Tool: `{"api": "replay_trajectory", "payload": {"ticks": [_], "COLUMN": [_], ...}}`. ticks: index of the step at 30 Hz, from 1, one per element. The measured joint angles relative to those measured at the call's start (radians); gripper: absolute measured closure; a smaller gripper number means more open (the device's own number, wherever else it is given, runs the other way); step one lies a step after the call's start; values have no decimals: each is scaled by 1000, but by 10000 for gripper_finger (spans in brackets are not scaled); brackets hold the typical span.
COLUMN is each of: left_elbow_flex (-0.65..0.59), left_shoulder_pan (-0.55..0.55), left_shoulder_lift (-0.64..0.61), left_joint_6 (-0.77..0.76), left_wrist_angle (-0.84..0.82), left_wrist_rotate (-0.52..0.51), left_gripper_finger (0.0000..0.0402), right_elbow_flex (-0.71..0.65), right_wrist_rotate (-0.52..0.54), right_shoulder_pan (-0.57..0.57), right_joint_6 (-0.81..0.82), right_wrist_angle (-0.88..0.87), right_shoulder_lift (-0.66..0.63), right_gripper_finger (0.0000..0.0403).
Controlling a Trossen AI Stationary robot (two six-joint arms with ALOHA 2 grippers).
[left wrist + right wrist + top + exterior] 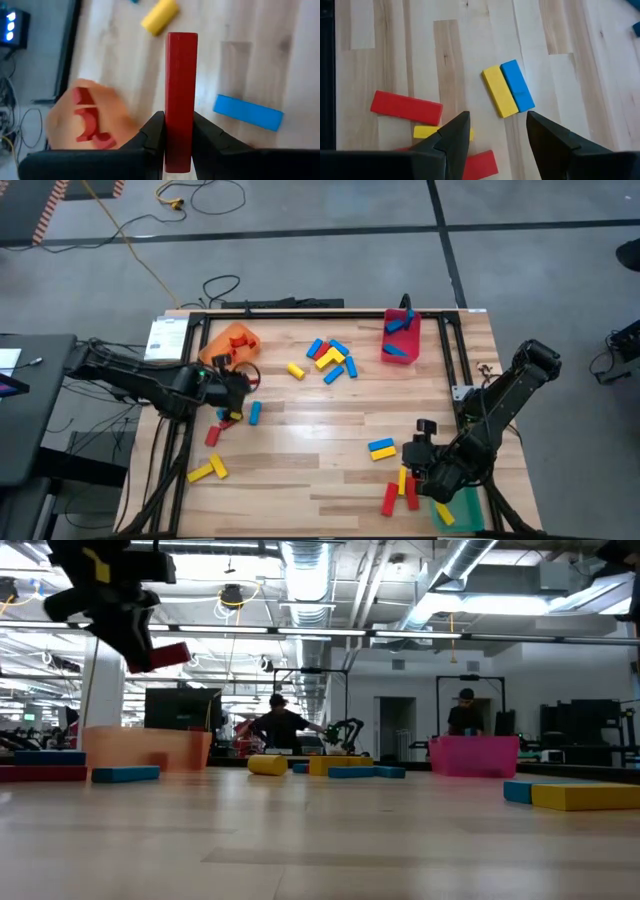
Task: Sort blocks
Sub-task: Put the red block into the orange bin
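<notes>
Left gripper [178,137] clamps solid red bar block [180,95] near orange translucent bin [90,122]; right gripper [497,131] wide, empty. Risk: off-centre release, block bounces off rim.

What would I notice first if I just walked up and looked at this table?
Probably the left gripper, shut on a red block and holding it up off the table near the orange bin. Next, the bright heap of blue, yellow and red blocks at the table's far middle, beside the red bin. The right gripper hangs open over more blocks at the near right.
</notes>
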Motion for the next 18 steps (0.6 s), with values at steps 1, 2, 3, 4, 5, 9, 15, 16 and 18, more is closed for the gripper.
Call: {"api": "replay_trajectory", "payload": {"ticks": [1, 2, 3, 4, 5, 9, 15, 16, 18], "left_elbow_flex": [0, 0, 0, 0, 0, 0, 0, 0, 0], "left_shoulder_pan": [15, 30, 46, 65, 83, 160, 282, 303, 345], "left_shoulder_lift": [-13, -26, -38, -49, -58, -84, -87, -87, -87], "left_joint_6": [3, 3, 3, 7, 11, 25, 57, 62, 71], "left_wrist_angle": [0, 0, 0, 0, 0, 0, 2, 2, 2], "left_wrist_rotate": [-5, -9, -14, -17, -17, -19, -19, -19, -18], "left_gripper_finger": [346, 346, 346, 346, 346, 346, 346, 346, 346], "right_elbow_flex": [0, 0, 0, 0, 0, 0, 0, 0, 0], "right_wrist_rotate": [9, 16, 20, 25, 32, 40, 63, 63, 63], "right_shoulder_pan": [0, -1, -2, -4, -7, -24, -53, -56, -63], "right_joint_6": [-4, -9, -12, -20, -26, -53, -88, -94, -105], "right_wrist_angle": [0, 0, 0, 0, 0, 0, 2, 2, 6], "right_shoulder_lift": [0, 0, 0, 0, 0, 0, 0, 0, 0], "right_gripper_finger": [194, 194, 194, 194, 194, 194, 194, 194, 194]}}
